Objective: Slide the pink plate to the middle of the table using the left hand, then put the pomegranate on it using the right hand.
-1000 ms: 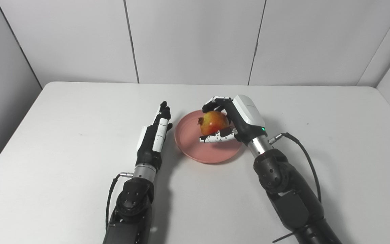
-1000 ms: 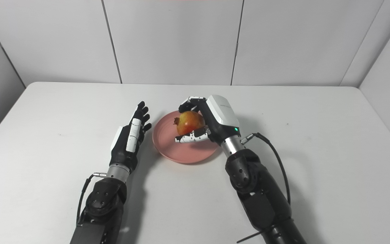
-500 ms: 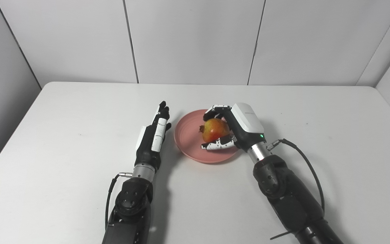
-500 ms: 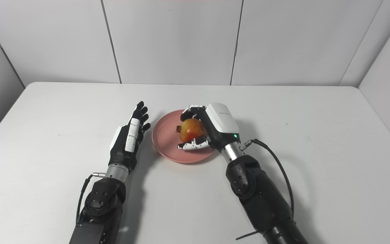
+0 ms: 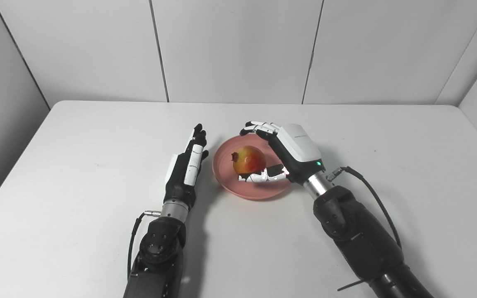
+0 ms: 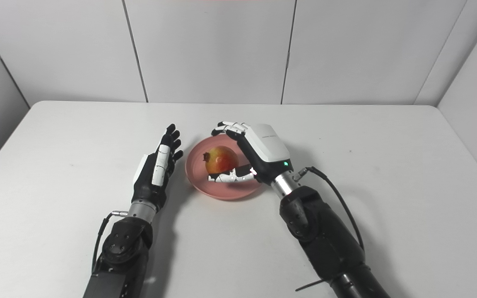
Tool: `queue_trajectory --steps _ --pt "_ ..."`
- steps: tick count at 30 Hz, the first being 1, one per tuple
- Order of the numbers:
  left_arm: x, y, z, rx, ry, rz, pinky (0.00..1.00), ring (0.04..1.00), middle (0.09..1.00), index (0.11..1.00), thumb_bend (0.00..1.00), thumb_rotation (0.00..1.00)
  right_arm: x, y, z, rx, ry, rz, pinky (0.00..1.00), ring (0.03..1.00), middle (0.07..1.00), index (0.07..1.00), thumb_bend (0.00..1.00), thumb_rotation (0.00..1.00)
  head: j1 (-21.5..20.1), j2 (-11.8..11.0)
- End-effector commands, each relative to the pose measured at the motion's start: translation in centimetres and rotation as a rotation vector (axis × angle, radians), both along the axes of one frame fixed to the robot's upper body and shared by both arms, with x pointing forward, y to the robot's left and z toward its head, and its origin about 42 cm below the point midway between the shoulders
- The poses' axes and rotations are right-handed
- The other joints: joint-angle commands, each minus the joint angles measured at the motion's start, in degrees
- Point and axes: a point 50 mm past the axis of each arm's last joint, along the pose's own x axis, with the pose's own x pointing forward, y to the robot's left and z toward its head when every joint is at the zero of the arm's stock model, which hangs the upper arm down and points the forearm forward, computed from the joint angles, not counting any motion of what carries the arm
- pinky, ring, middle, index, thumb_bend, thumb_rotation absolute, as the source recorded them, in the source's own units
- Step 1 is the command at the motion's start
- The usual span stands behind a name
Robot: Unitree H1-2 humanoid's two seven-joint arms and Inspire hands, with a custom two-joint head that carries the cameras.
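Observation:
The pink plate lies near the middle of the white table. A red-yellow pomegranate rests on it, left of centre. My right hand hovers over the plate's right side with its fingers spread above and behind the fruit and its thumb lying low in front of it; the hand is open and holds nothing. Just left of the plate, my left hand stands on its edge, fingers straight and pointing away from me, open and close to the plate's rim.
The white table ends at grey wall panels at the back and sides. A black cable loops off my right wrist.
My right hand lowered the pomegranate onto the plate, then opened its fingers and let go. The fruit now lies a little further left. The left hand has stayed in place.

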Motion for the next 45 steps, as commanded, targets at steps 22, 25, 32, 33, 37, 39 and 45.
queue_trajectory --steps 22,25,32,33,37,39,45 --pt "1.2 0.6 2.1 0.0 -0.094 -0.027 0.97 1.0 1.0 1.0 0.82 1.0 -2.2 -0.9 3.2 0.331 -0.024 -0.053 0.99 1.0 1.0 1.0 0.7 0.85 -1.53 -1.98" --pt "1.0 0.8 2.0 -0.02 -0.084 -0.026 0.98 1.0 1.0 1.0 0.84 1.0 -3.1 -1.4 2.6 0.444 0.043 -0.087 0.98 1.0 1.0 1.0 0.71 0.89 -1.99 -3.0" --pt "0.7 1.0 1.8 -0.066 -0.076 -0.043 1.0 1.0 1.0 1.0 0.87 0.99 -4.8 -2.5 1.5 0.636 0.131 -0.15 1.0 1.0 1.0 1.0 0.68 0.92 -2.88 -2.79" --pt "0.7 1.0 1.8 -0.07 -0.078 -0.046 1.0 1.0 1.0 1.0 0.87 0.99 -5.1 -2.7 1.3 0.653 0.139 -0.168 1.0 1.0 1.0 1.0 0.68 0.93 -3.31 -2.61" --pt "0.8 1.3 1.9 -0.084 -0.082 -0.057 1.0 1.0 1.0 1.0 0.86 0.99 -6.1 -3.4 0.4 0.693 0.164 -0.217 1.0 1.0 1.0 1.0 0.63 0.93 -3.97 -2.48" --pt "0.8 1.5 1.9 -0.084 -0.083 -0.062 1.0 1.0 1.0 1.0 0.87 0.99 -6.4 -3.7 0.0 0.707 0.172 -0.261 1.0 1.0 1.0 1.0 0.62 0.92 -3.91 -2.44" --pt "0.7 1.7 2.0 -0.077 -0.086 -0.069 1.0 1.0 1.0 1.0 0.86 0.99 -7.0 -4.4 -0.9 0.724 0.186 -0.349 1.0 1.0 1.0 1.0 0.62 1.0 -4.29 -1.82"
